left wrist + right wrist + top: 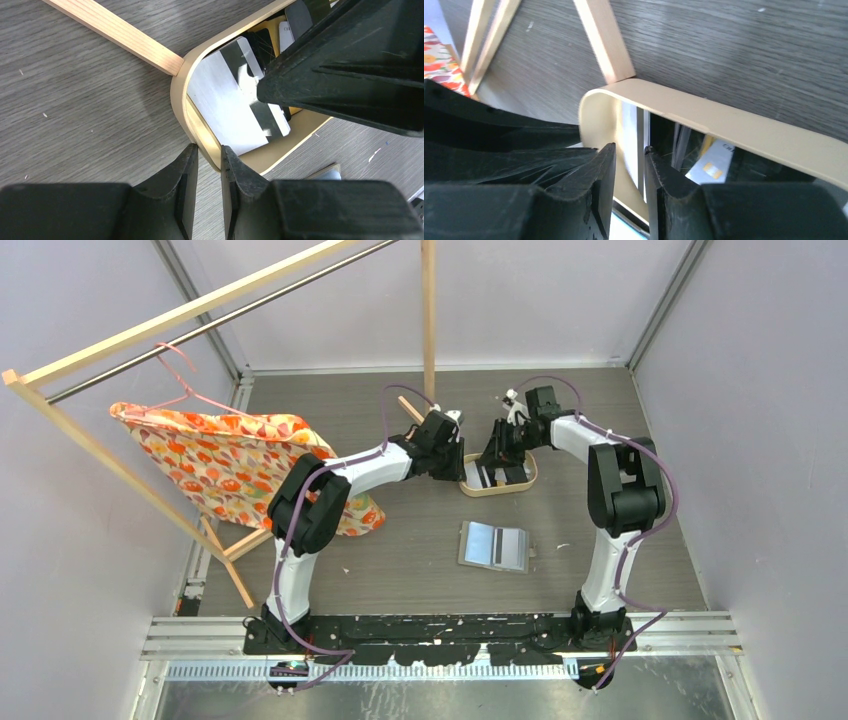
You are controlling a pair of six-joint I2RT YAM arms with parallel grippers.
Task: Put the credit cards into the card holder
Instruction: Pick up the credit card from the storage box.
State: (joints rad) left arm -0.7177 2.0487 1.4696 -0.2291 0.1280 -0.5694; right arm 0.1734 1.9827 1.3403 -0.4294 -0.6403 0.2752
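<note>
The credit cards (484, 478) lie in an oval light-wood tray (530, 472) at the back of the table. A silvery card (225, 100) with a black stripe leans against the tray's rim (180, 85), over darker cards. My left gripper (209, 148) straddles that rim at the tray's left end (462, 480), a finger close on each side. My right gripper (630, 147) is down in the tray, jaws narrowly open, with the edge of the leaning card (634, 130) showing in the gap. One of its fingers (320, 75) rests on the silvery card. The grey card holder (493, 545) lies unfolded nearer the arms.
A wooden rack's upright post (428, 310) and foot strip (115, 32) stand just behind the tray. An orange floral cloth (240, 465) hangs from a pink hanger at the left. Walls close in the table on three sides.
</note>
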